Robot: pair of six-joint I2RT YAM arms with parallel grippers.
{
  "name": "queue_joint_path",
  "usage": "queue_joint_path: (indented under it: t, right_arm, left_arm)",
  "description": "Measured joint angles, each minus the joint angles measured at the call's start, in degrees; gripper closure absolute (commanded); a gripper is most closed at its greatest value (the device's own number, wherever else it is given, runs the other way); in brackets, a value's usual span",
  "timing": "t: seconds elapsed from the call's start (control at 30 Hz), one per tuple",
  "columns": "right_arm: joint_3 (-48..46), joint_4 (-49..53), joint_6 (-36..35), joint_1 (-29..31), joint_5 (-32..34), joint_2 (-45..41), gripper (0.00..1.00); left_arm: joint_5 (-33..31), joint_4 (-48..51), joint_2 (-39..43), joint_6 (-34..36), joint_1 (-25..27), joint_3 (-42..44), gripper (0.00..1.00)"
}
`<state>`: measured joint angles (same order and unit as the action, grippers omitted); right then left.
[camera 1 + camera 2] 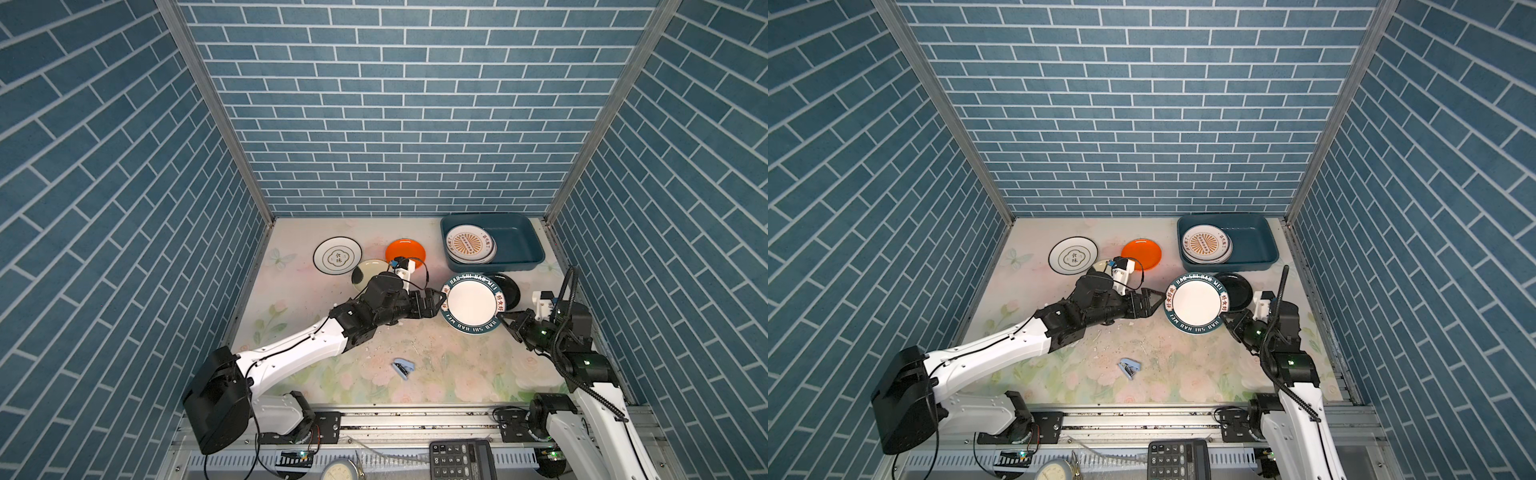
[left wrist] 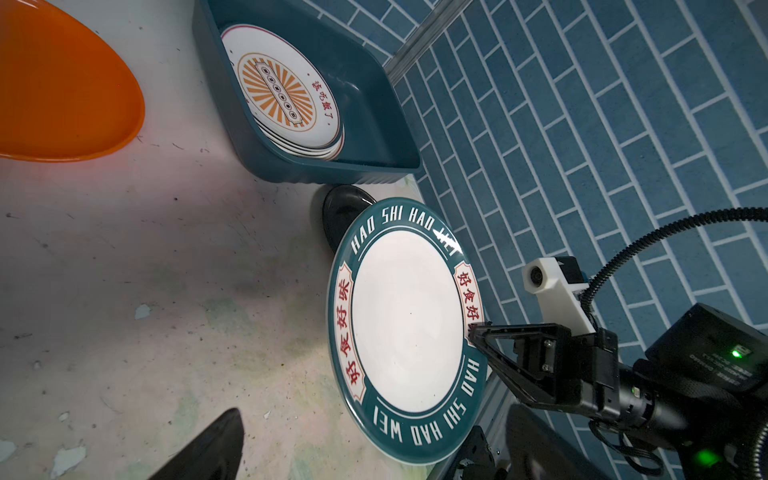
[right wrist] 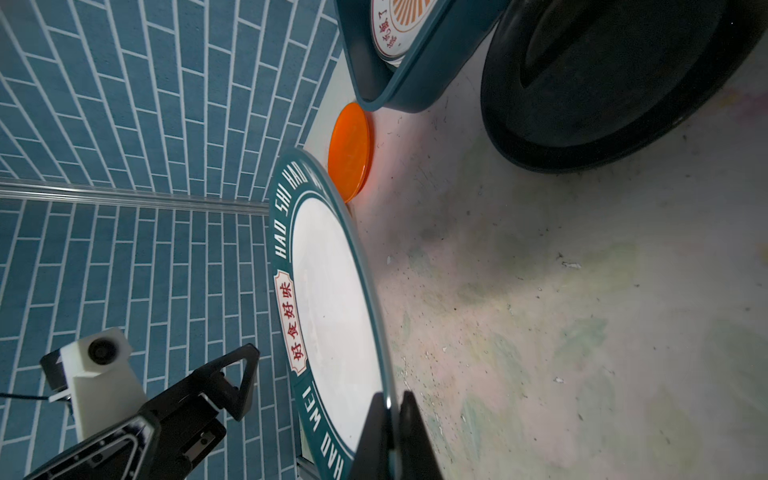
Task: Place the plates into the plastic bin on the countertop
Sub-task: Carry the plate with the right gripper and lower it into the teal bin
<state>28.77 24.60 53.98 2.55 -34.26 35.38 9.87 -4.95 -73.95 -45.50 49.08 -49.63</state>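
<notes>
1. Nearest you, at the bottom edge of both top views, a calculator (image 1: pixel 461 459) lay on the rail. A blue stapler (image 1: pixel 403 369) sat on the flowered countertop (image 1: pixel 457 374), below centre.
2. Right of centre, your right claw (image 1: pixel 505 320) was clamped on the rim of the teal lettered plate (image 1: pixel 471 304), holding it tilted off the surface.
3. Your left claw (image 1: pixel 436 305) stood with jaws spread wide just beside that plate's opposite edge, gripping nothing.
4. A black plate (image 1: pixel 509 291) lay flat, partly hidden behind the lettered plate.
5. Farther back, left of centre, you had a cream plate (image 1: pixel 368 268) half under the left arm, an orange plate (image 1: pixel 405 251) and a black-rimmed white plate (image 1: pixel 337 255).
6. Farthest, at the countertop's upper right, the plastic bin (image 1: pixel 519 241) held a stack of plates (image 1: pixel 469 245) in its left half.
</notes>
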Motion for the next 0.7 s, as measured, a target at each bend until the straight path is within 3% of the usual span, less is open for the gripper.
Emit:
queue_joint_path:
  t: [0.5, 0.7]
  right_arm:
    - [19.5, -1.0, -5.2, -0.2, 2.2, 25.0, 1.0]
    - [29.8, -0.7, -7.9, -0.8, 4.5, 34.2, 1.0]
  left_arm:
    - [-13.2, 11.7, 11.7, 11.4, -3.4, 3.5, 0.0]
    - [-16.5, 14.6, 14.5, 14.5, -7.0, 7.0, 0.0]
